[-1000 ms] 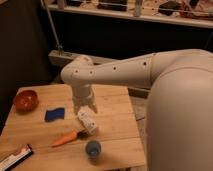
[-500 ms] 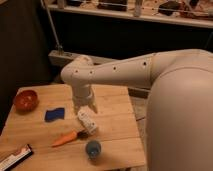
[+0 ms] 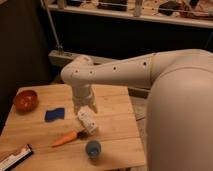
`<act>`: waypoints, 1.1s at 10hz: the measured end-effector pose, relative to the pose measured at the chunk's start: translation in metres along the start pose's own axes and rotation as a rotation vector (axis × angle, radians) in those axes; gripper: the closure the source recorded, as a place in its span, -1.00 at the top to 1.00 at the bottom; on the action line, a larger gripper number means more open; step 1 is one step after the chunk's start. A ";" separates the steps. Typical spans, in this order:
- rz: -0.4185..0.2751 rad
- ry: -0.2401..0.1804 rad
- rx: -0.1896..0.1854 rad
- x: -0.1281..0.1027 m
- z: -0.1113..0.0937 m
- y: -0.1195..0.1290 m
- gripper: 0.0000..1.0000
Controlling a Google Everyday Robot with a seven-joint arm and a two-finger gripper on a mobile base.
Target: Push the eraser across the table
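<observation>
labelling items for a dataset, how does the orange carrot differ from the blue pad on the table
The carrot is orange, long and tapered; the blue pad is flat and roughly rectangular. The carrot lies nearer the near edge of the table, the blue pad further back, toward the bowl. Both lie untouched; the gripper hangs over a white block, jaws open.

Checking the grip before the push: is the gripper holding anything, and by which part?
Nothing is held. The gripper hangs open over the white block on the table.
</observation>
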 end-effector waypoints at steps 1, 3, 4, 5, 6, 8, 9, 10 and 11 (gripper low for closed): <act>0.000 0.000 0.000 0.000 0.000 0.000 0.30; 0.000 0.000 0.000 0.000 0.000 0.000 0.30; 0.000 0.000 0.000 0.000 0.000 0.000 0.30; -0.001 0.000 0.001 0.000 0.000 0.000 0.30; -0.007 -0.001 0.021 -0.003 0.000 -0.001 0.30; -0.065 -0.028 0.081 -0.016 -0.001 0.015 0.30; -0.096 -0.041 0.105 -0.021 -0.003 0.029 0.30; -0.117 -0.049 0.119 -0.025 -0.004 0.039 0.30; -0.154 -0.060 0.137 -0.028 -0.004 0.057 0.30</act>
